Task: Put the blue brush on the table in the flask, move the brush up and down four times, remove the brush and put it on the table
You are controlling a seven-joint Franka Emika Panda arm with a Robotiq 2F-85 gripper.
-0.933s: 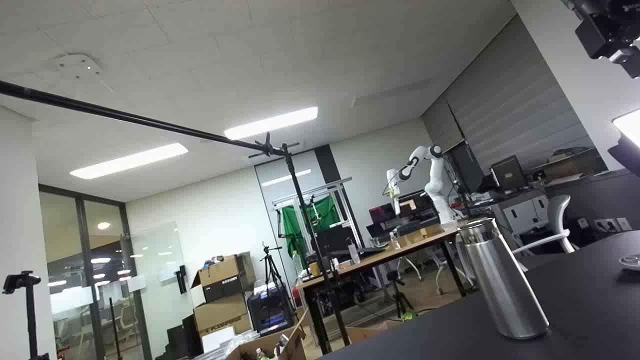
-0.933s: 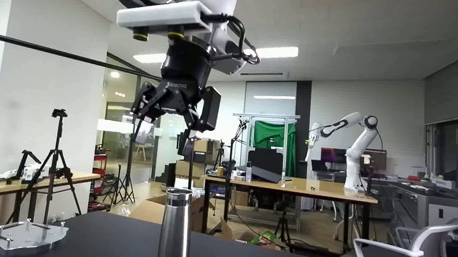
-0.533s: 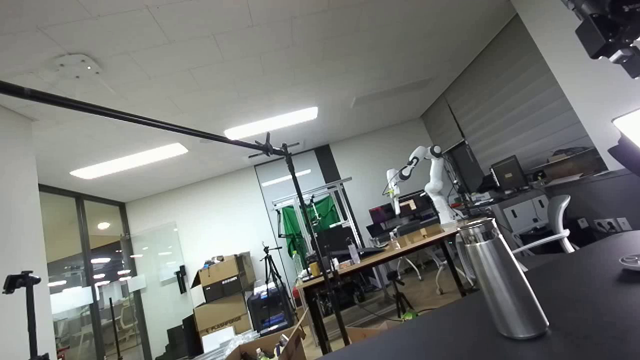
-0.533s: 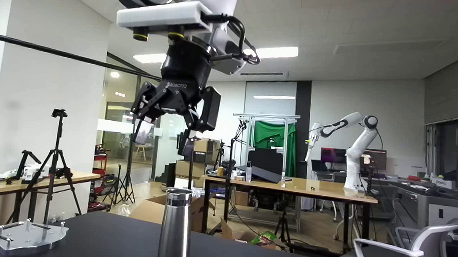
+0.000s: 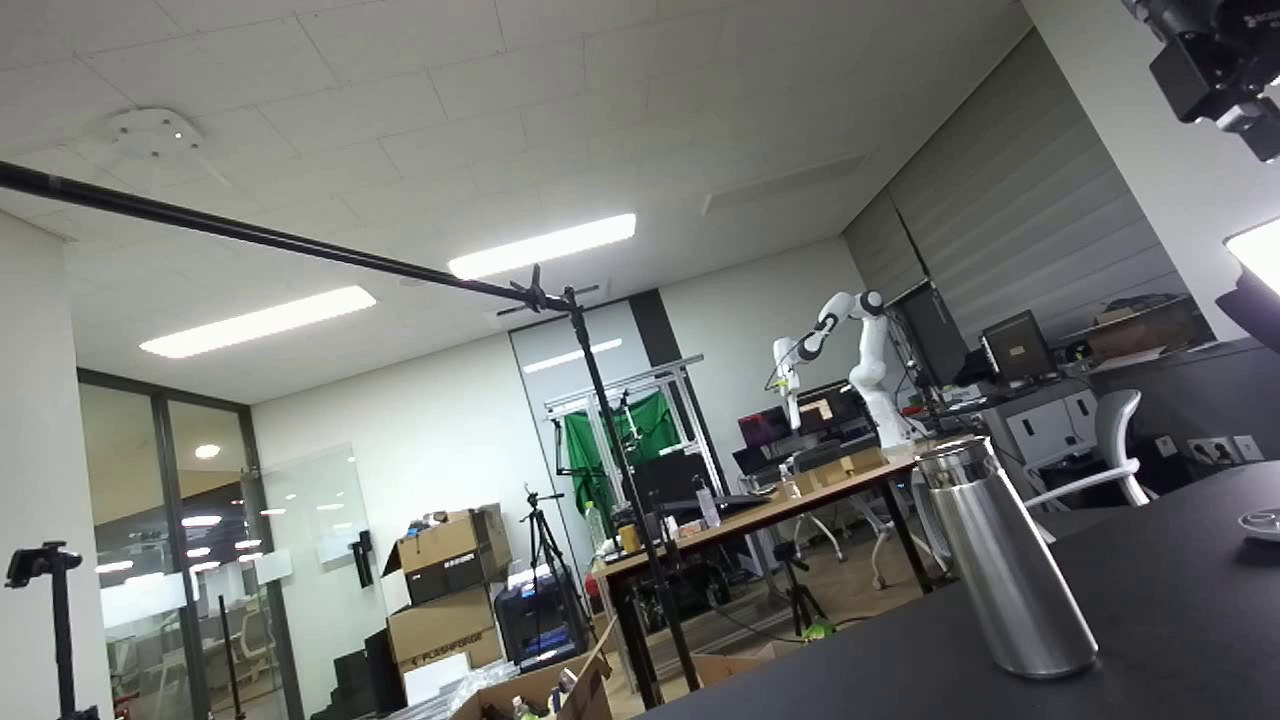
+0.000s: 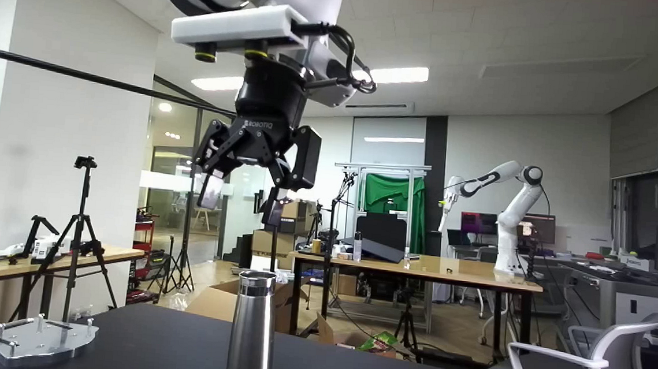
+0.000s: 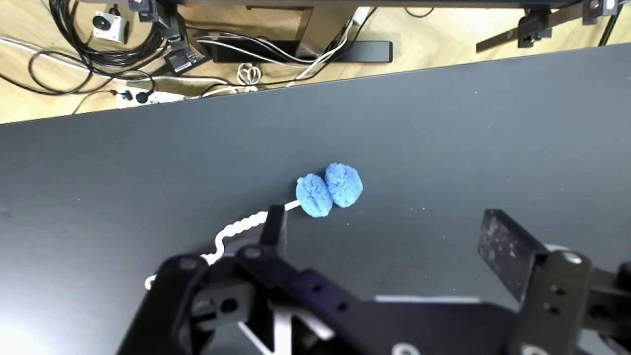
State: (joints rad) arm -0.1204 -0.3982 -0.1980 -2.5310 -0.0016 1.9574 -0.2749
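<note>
The blue brush lies on the dark table in the wrist view. It has two fluffy blue balls and a white, wavy handle that runs to the lower left, partly hidden behind a finger. The brush is out of view in both exterior views. The flask, a steel bottle with an open top, stands upright on the table in both exterior views. My gripper is open and empty, high above the table. In the wrist view its fingers are wide apart, with the blue balls ahead of the left finger.
A silver plate with metal posts sits on the table at the left in an exterior view. Beyond the table edge, the wrist view shows cables on the floor. A grey chair and a tripod stand off the table.
My gripper has shifted slightly right and down in an exterior view during the last half second, still open. The flask has not moved.
</note>
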